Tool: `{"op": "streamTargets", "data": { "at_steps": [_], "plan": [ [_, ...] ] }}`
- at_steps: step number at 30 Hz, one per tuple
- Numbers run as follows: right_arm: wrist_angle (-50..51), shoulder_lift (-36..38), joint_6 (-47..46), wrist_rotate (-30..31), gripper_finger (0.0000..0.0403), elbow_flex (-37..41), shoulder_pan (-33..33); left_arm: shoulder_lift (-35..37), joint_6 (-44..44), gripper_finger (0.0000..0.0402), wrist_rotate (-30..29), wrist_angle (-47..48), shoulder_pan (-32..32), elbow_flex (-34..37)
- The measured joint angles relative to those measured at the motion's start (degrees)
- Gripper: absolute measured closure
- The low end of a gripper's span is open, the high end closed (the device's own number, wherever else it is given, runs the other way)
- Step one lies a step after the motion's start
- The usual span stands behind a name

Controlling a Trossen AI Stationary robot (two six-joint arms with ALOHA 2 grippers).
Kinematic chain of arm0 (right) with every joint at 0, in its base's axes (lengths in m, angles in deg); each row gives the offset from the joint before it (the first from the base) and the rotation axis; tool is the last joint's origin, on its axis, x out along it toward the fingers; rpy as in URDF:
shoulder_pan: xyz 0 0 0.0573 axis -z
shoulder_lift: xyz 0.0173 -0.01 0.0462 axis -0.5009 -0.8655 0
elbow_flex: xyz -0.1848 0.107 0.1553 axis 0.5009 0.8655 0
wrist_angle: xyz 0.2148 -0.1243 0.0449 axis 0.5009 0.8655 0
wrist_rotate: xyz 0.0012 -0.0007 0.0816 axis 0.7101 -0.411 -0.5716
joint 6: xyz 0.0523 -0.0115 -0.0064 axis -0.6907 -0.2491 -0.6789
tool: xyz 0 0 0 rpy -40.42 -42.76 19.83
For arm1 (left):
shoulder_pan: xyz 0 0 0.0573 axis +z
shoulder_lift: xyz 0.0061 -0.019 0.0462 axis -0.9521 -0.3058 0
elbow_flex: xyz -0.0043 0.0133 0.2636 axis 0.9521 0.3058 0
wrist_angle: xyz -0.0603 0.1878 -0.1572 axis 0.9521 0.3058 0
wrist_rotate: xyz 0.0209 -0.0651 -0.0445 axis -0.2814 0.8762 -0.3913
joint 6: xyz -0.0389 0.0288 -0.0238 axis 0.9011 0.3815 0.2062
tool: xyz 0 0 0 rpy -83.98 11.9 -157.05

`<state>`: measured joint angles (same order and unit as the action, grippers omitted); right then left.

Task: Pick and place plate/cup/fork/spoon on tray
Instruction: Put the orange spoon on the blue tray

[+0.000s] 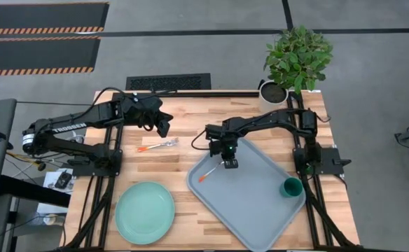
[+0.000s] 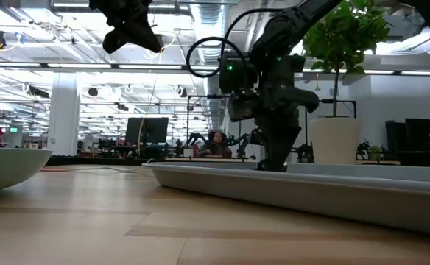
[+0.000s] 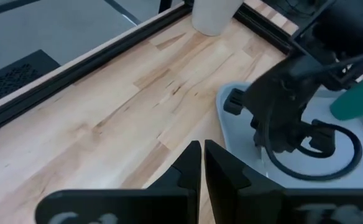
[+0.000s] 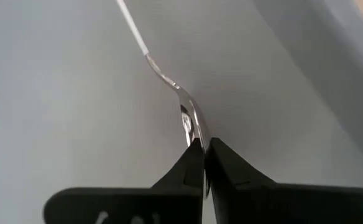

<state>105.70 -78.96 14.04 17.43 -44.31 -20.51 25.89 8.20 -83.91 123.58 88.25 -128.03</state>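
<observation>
The pale grey-blue tray [image 1: 260, 217] lies at the table's right middle. The dark green cup [image 1: 290, 187] stands upright at the tray's right rim. The spoon [image 1: 213, 171] lies in the tray's far left corner, and my right gripper [image 1: 229, 164] is shut on its head. The fork [image 1: 159, 146] lies flat on the bare wood left of the tray, its orange end toward the left. The mint-green plate [image 1: 145, 212] rests on the table at the near left. My left gripper [image 1: 164, 128] hangs shut and empty above the far left of the table. My right gripper pinches the spoon's head [image 4: 191, 118] between its two fingers, at their free ends. The fingers come from above, pointing down. The spoon's shaft runs away from the fingers over the tray floor, its orange handle end [image 1: 202, 180] toward the table's near left.
A white plant pot [image 1: 273, 92] with a leafy plant stands at the table's far right corner, behind the tray. Bare wood lies between the fork, the plate and the tray. The arm bases stand at the table's left and right edges.
</observation>
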Motion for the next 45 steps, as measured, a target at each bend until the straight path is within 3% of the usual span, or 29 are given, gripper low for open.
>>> {"op": "streamTargets", "data": {
  "at_steps": [21,31,38,45],
  "plan": [
    [1.37,-0.19,-2.05,0.62,0.0291,-0.23,0.65,0.00,-0.20,0.0396,-0.03,-0.07,0.00,0.00],
    [5.62,-0.19,-0.44,3.76,0.0234,-5.91,0.62,0.02,-0.37,0.0396,-0.03,-0.07,0.00,0.00],
    [3.82,-0.19,-0.43,4.92,0.0236,-8.23,-0.38,0.02,-0.69,0.0396,-0.03,-0.07,0.00,-0.02],
    [-7.58,-0.65,-3.87,4.93,0.0275,-7.56,-5.07,0.04,-2.19,0.0396,-0.08,-0.01,0.00,-0.04]
  ]
}}
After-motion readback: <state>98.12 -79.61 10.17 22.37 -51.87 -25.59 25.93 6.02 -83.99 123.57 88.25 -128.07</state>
